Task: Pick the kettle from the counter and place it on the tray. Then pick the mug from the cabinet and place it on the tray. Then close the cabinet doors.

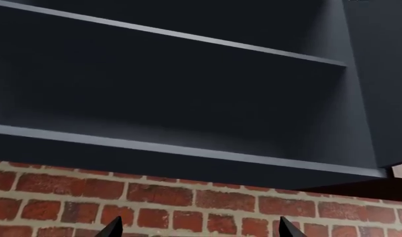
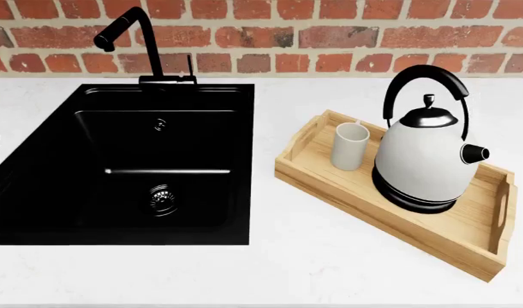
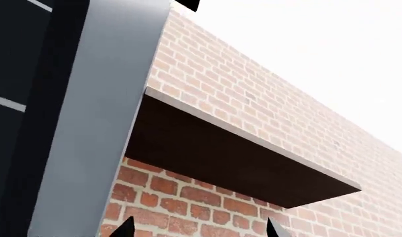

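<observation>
While the left wrist view looked up into the dark blue-grey open cabinet [image 1: 187, 98] with its two pale-edged shelves bare above the red brick wall [image 1: 187, 207], the left gripper [image 1: 197, 228] showed only two black fingertips spread wide apart with nothing between them, so it was released. In the head view neither arm appeared; the white egg-shaped kettle with black arched handle [image 2: 424, 157] stood on the shallow light-wood tray [image 2: 479, 253], and the small off-white cylindrical mug [image 2: 350, 146] stood on the tray just beside the kettle, at its nine o'clock, with the black rectangular sink [image 2: 124, 167] further out the same way in the white marbled counter [image 2: 330, 269]. Both placements looked done, leaving the doors. In the right wrist view the right gripper [image 3: 198, 228], tips apart and empty, sat below a pale grey panel edge [image 3: 102, 118], probably a cabinet door, which rose toward eleven o'clock from the tips, beside a dark brown wall shelf [image 3: 234, 163]. To close well, I judged each open gripper should press flat against its door's outer face near the free edge and sweep steadily inward.
</observation>
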